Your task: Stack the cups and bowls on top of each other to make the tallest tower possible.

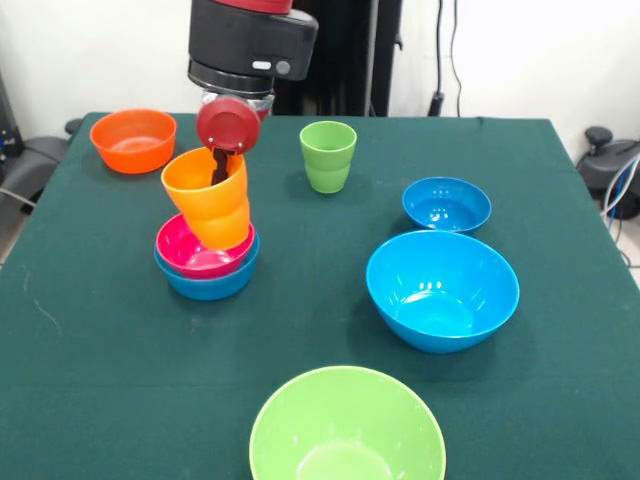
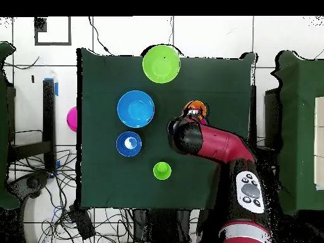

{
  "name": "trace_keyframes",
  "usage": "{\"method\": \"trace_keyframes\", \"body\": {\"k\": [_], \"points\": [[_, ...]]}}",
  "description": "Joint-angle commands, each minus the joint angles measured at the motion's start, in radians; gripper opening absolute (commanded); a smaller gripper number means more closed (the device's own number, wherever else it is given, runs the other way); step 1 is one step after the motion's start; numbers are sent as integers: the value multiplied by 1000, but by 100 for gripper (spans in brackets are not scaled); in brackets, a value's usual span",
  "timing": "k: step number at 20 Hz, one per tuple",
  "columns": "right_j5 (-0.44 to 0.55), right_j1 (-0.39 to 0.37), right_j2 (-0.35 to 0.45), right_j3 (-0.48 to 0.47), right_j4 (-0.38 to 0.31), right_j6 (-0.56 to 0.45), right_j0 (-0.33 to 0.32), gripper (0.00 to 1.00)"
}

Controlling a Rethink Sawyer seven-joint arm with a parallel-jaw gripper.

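Observation:
In the front view my gripper (image 1: 220, 168) is shut on the rim of the orange-yellow cup (image 1: 210, 198), with one dark finger inside it. The cup hangs tilted, its base down in the small pink-red bowl (image 1: 185, 250). That bowl is nested in a small blue bowl (image 1: 208, 284); together they form the tower. The light green cup (image 1: 328, 155) stands upright alone at mid-table. The small orange bowl (image 1: 133, 139) sits at the far left. In the overhead view the arm (image 2: 209, 142) hides most of the tower; only a bit of the orange cup (image 2: 196, 105) shows.
A second small blue bowl (image 1: 446, 204), the large blue bowl (image 1: 442, 289) and the large lime green bowl (image 1: 346, 428) sit apart on the green table (image 1: 100, 380). In the overhead view a magenta bowl (image 2: 72, 119) lies beyond the table's left edge.

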Motion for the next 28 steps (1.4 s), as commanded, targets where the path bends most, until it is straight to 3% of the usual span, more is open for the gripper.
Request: {"method": "trace_keyframes", "body": {"k": [1,5,7,14,23,28], "points": [[-85,69,153,106,-133,-149,-68,0],[-110,85,182,103,-190,-179,-118,0],[-139,102,228,104,-272,-229,-192,0],[-118,91,313,102,-437,-274,-316,0],[-29,42,422,118,-533,-331,-425,0],[-45,51,433,122,-590,-302,-432,0]]}}
